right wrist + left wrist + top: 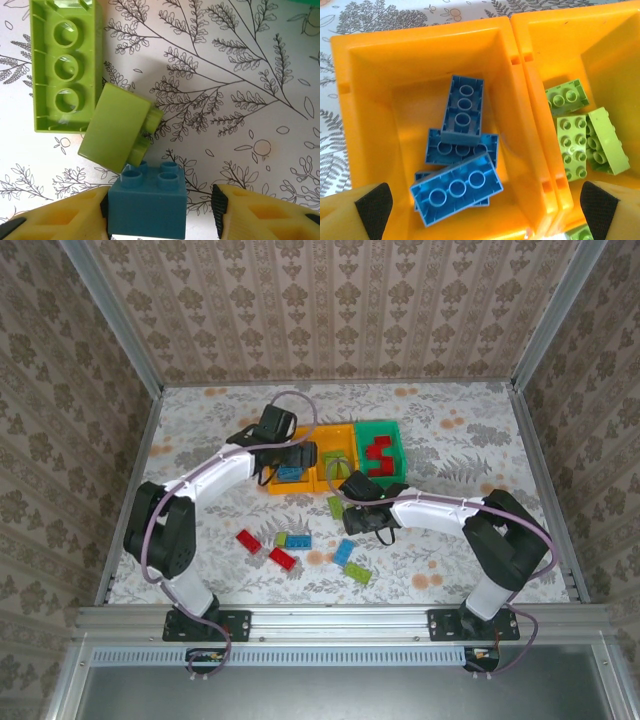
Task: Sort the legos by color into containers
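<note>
My left gripper [485, 212] hangs open over the left orange bin [370, 100], which holds several blue legos [456, 189]. The orange bin beside it [610, 45] holds lime legos [580, 131]. Red legos [378, 452] lie in the green bin [378, 425]. My right gripper [162, 212] is low over the table with a blue square lego [147, 205] between its fingers. The left pad touches it and a gap shows at the right pad [220, 205]. A small lime lego [117, 131] lies on its side, next to an upturned long lime lego [65, 65].
Loose legos lie on the patterned table in front of the bins: two red [247, 539] [282, 558], one blue [299, 539], another blue [343, 552], and lime ones [359, 574] [282, 539]. The three bins stand side by side at mid-table. Walls enclose the table.
</note>
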